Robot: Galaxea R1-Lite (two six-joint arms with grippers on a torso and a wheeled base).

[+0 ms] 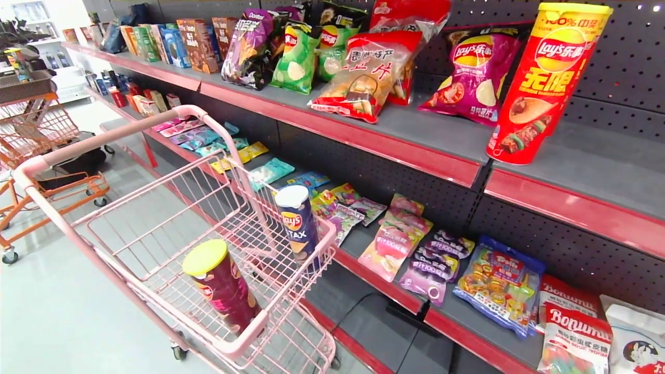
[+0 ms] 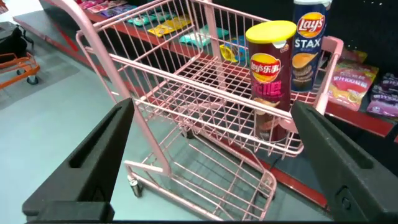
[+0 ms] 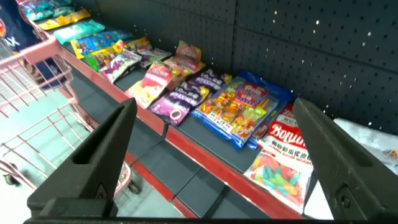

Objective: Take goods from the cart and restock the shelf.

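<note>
A pink wire cart (image 1: pixel 171 228) stands in front of the shelf. In its basket stand two chip cans: a maroon one with a yellow lid (image 1: pixel 221 285) (image 2: pixel 272 74) at the near corner and a dark blue one with a white lid (image 1: pixel 297 221) (image 2: pixel 309 43) at the corner nearest the shelf. On the upper shelf (image 1: pixel 597 166) a tall red chip can (image 1: pixel 548 83) stands upright among snack bags. My left gripper (image 2: pixel 214 165) hangs open short of the cart, facing the maroon can. My right gripper (image 3: pixel 214 162) is open short of the shelf, facing the lower shelf's candy bags (image 3: pixel 239 106).
The upper shelf carries chip bags (image 1: pixel 363 72) and boxes (image 1: pixel 197 44); grey shelf is bare right of the red can. The lower shelf (image 1: pixel 467 337) holds flat candy packets. An orange cart (image 1: pixel 36 150) stands far left on the grey floor.
</note>
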